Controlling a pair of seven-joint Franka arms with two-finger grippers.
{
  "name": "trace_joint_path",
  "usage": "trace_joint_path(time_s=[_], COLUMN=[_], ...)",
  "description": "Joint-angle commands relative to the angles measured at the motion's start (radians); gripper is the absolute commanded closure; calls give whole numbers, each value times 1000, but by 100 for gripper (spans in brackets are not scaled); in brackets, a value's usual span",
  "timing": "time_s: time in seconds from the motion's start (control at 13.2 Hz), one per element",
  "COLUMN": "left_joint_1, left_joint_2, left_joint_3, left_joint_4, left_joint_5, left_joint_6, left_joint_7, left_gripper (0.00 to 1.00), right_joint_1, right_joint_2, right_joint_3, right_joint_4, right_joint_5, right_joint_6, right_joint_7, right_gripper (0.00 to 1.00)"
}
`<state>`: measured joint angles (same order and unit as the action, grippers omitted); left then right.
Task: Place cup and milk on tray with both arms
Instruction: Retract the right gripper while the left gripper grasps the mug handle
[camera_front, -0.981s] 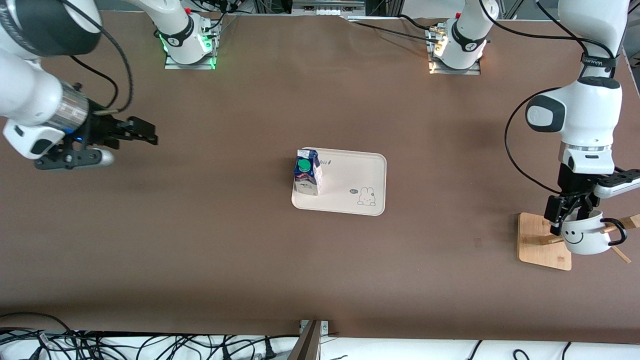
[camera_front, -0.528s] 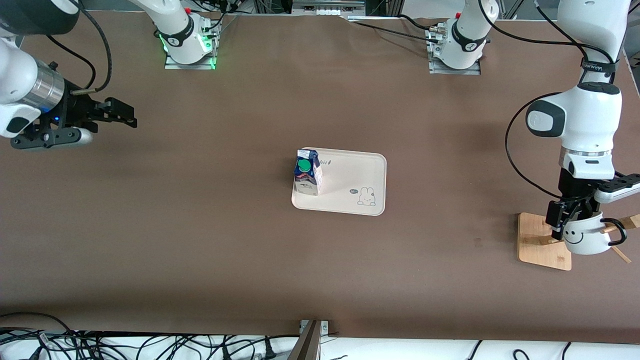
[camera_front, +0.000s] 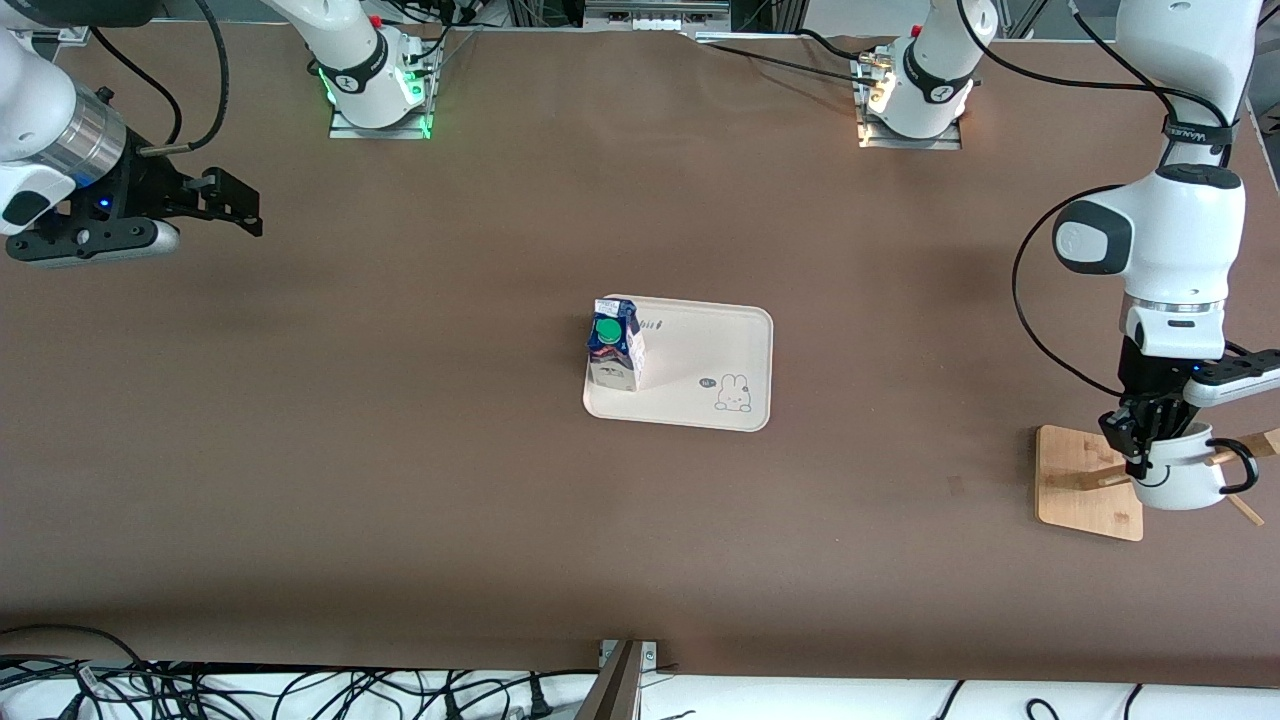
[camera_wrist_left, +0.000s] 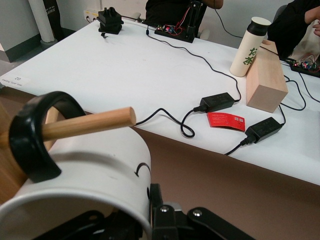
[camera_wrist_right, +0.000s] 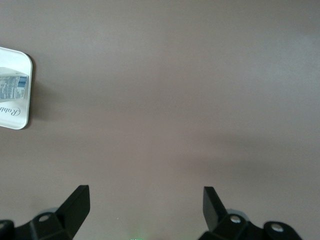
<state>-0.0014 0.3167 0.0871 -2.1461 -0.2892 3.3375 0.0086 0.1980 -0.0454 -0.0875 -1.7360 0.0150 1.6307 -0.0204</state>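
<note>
The white cup (camera_front: 1190, 480) hangs by its black handle (camera_front: 1238, 465) on a peg of the wooden rack at the left arm's end of the table. My left gripper (camera_front: 1140, 452) is shut on the cup's rim, one finger inside and one outside. In the left wrist view the cup (camera_wrist_left: 75, 175) fills the foreground with the peg (camera_wrist_left: 90, 122) through its handle, and my left gripper (camera_wrist_left: 142, 212) pinches its wall. The milk (camera_front: 613, 345) stands upright on the cream tray (camera_front: 700, 370), at the tray's end toward the right arm. My right gripper (camera_front: 240, 205) is open and empty over the right arm's end of the table; the right wrist view (camera_wrist_right: 145, 200) shows bare table beneath it.
The square wooden rack base (camera_front: 1075, 480) lies under the cup. The tray's corner (camera_wrist_right: 27, 100) shows in the right wrist view. A white side table (camera_wrist_left: 125, 65) holds a bottle (camera_wrist_left: 248, 46), a wooden block (camera_wrist_left: 267, 77) and cables. Loose cables (camera_front: 200, 690) lie along the near edge.
My right gripper has drawn back toward the right arm's end of the table. My left gripper has settled lower and closed on the cup's rim, and now hides part of the smiley face.
</note>
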Motion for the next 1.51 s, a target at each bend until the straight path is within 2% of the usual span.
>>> trace_joint_path(time_s=[0.0, 0.45, 0.83, 1.06, 1.43], left_joint_1=[1, -5, -12, -12, -29], left_joint_2=[7, -39, -136, -148, -146], left_joint_3=[0, -10, -26, -56, -64], left_joint_4=[11, -32, -72, -77, -77], left_joint_5=[-24, -24, -24, -25, -25], left_joint_6=[5, 0, -59, -73, -73], left_joint_7=[47, 45, 45, 42, 40], left_gripper=[100, 100, 100, 100, 100], right_joint_1=[-25, -31, -25, -23, -23], right_joint_2=[-5, 21, 21, 24, 24], right_joint_3=[23, 19, 20, 20, 23], right_joint_4=[7, 38, 38, 38, 38], right_joint_5=[-13, -12, -21, -21, -21], right_joint_6=[6, 6, 26, 26, 25], right_joint_7=[-3, 22, 19, 19, 19], right_gripper=[0, 0, 0, 0, 0])
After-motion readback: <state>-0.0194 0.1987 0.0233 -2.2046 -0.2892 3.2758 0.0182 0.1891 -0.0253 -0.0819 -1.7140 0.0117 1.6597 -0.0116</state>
